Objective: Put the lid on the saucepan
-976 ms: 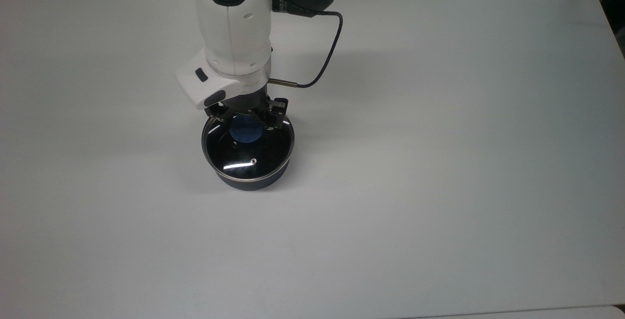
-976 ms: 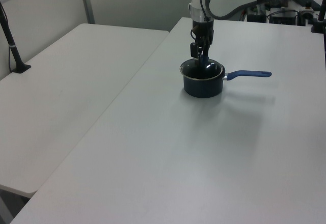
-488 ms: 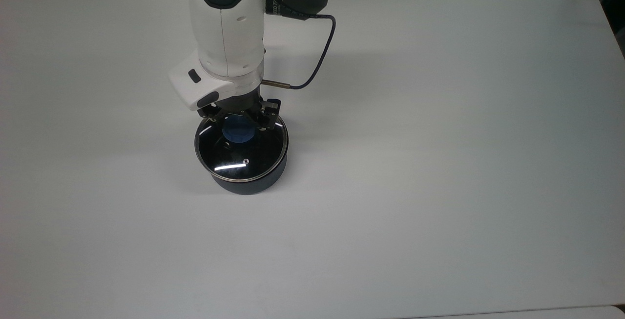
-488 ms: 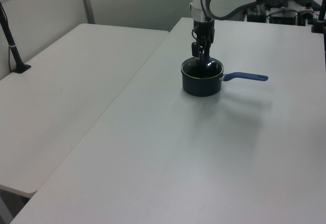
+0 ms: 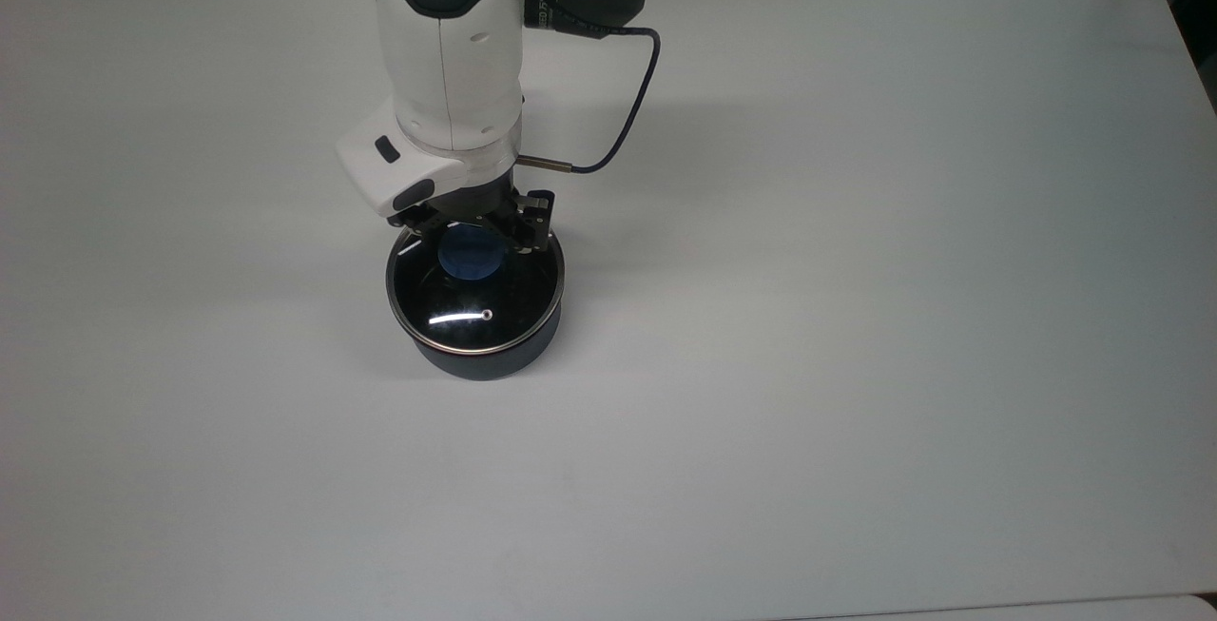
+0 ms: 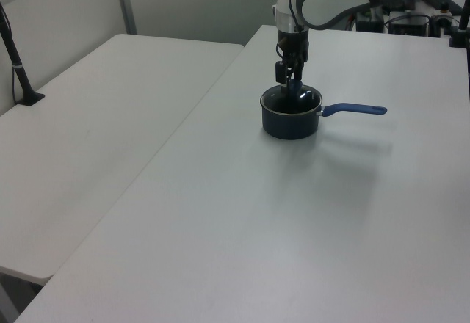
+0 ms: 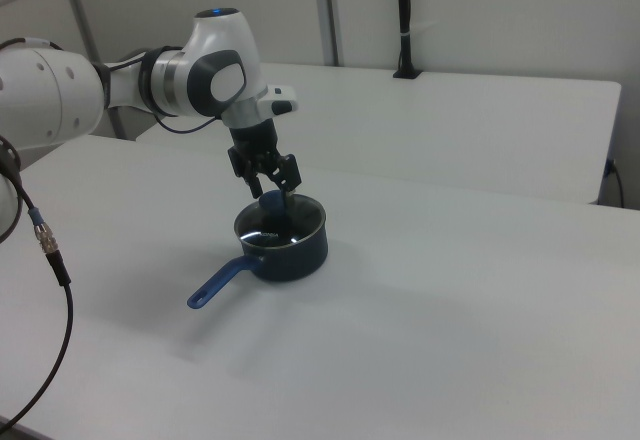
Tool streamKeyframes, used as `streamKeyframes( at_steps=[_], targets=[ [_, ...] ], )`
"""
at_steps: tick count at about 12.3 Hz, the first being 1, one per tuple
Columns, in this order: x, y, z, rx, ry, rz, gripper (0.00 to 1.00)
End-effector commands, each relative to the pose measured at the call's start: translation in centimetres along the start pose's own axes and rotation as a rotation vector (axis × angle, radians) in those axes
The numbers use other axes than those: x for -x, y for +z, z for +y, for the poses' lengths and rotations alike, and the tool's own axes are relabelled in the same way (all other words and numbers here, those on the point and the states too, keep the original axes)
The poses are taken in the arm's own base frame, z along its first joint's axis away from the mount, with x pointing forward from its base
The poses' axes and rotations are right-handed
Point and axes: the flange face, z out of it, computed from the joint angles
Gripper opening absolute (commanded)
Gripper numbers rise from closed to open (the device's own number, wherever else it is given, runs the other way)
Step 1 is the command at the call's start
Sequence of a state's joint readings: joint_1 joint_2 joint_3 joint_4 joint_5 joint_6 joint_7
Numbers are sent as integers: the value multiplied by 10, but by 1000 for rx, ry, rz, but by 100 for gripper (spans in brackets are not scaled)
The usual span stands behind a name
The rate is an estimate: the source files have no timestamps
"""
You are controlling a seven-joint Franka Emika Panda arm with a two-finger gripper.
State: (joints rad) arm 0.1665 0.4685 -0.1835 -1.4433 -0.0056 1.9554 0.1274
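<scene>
Top view: the round clear glass lid [image 5: 475,293] sits on the small dark saucepan [image 5: 485,355] — gripper [image 5: 473,233] fingers spread apart, straddling the blue knob [image 5: 470,258] — on the white table [image 5: 856,317].

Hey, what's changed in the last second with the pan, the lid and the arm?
Little. The saucepan turned slightly, so its handle swung a bit toward the left view's left. The end effector and lid drifted toward the top view's left and partly came back. The end effector stays over the blue knob, with the lid over the saucepan.
</scene>
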Motion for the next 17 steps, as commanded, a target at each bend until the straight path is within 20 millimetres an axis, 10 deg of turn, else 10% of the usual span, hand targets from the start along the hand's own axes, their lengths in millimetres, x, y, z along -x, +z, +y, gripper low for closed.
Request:
streamKeyframes(
  at_steps=[1,8,17],
  targets=[
    [0,-7,0,-1,21,5,100],
    [44,-78,26,-20,56,-20,100],
    [73,-112,76,-23,121,-68,100]
  ],
)
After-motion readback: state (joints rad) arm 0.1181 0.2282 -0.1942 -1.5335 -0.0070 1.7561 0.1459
